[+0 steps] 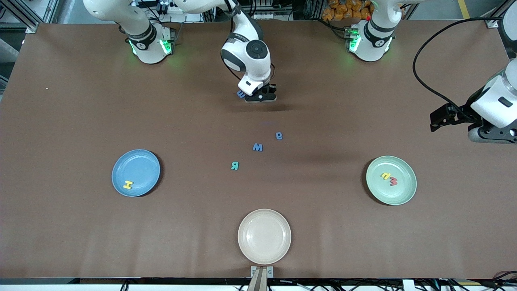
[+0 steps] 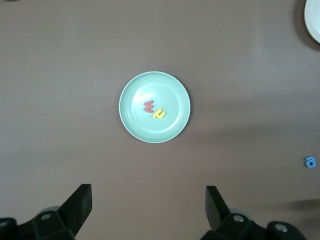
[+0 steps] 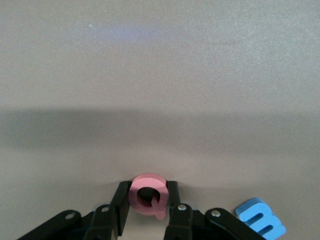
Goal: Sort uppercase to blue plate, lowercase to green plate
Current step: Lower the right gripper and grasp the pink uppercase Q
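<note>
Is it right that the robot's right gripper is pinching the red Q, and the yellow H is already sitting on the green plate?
Not quite. The yellow H sits on the blue plate, as the front view shows; the green plate holds other letters. The rest is right: the right gripper is pinching the red Q, seen in the right wrist view.

Even overhead light; soft shadows; sharp

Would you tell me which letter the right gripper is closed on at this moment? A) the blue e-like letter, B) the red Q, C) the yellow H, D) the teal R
B: in the right wrist view the right gripper has its fingers pressed against both sides of the red Q.
</note>
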You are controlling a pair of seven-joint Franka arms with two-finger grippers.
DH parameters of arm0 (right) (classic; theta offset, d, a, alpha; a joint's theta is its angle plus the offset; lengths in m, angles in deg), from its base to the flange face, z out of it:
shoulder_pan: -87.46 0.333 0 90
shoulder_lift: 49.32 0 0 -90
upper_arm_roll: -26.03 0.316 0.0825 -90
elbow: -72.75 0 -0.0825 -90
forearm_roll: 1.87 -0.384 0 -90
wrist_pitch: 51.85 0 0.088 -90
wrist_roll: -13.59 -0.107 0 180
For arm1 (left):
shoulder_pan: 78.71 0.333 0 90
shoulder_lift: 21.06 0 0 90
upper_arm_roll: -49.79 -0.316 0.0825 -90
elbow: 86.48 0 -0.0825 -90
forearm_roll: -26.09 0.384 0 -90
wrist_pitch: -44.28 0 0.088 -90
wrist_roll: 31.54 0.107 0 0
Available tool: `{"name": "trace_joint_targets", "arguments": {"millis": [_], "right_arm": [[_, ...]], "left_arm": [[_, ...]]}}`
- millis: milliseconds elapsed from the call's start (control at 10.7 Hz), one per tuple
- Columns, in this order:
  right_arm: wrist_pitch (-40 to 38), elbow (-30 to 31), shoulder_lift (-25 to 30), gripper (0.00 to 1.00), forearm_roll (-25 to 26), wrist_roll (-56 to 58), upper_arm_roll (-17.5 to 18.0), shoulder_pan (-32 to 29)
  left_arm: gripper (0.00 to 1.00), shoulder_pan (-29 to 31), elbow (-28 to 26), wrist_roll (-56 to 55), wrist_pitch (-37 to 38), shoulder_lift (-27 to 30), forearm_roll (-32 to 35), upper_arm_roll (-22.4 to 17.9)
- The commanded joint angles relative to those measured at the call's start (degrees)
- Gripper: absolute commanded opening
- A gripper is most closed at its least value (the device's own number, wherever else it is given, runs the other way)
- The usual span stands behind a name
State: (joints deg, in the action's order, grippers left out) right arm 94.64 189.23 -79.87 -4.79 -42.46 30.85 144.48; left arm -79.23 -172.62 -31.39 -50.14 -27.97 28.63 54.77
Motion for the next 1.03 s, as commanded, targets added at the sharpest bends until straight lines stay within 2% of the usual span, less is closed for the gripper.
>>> {"name": "trace_joint_targets", "arguments": {"millis": [0, 187, 373, 654, 747, 934], "right_arm": [[0.64, 1.12, 2.24, 0.00, 1.25, -1.78, -0.33, -0.67], [0.55, 0.68, 4.18, 0.00, 1.51, -0.91, -2.17, -2.08], [0.03, -0.63, 4.36, 0.00, 5.01, 2.76, -4.02, -5.05], [-0.85, -1.34, 4.54, 0.00, 5.73, 16.71, -5.60, -11.99], [-2.07, -1.52, 4.45, 0.00, 5.73, 20.24, -6.05, -13.49], [-2.26, -2.39, 4.36, 0.00, 5.82, 26.57, -7.71, -16.40]], "left_arm": [[1.00, -0.71, 0.09, -0.58, 0.03, 0.23, -1.49, -0.85], [1.00, -1.15, 0.00, -0.58, -0.06, -0.03, -1.49, -0.85], [1.00, -3.33, -0.09, -0.41, -0.06, -1.08, -1.14, -0.85], [1.00, -8.17, -0.09, -1.02, -2.60, -5.99, -1.57, -0.15], [1.00, -10.88, -0.09, -3.02, -3.83, -7.84, -1.57, 0.21], [1.00, -15.81, -0.17, -15.37, -5.50, -12.14, -0.96, 1.43]]}}
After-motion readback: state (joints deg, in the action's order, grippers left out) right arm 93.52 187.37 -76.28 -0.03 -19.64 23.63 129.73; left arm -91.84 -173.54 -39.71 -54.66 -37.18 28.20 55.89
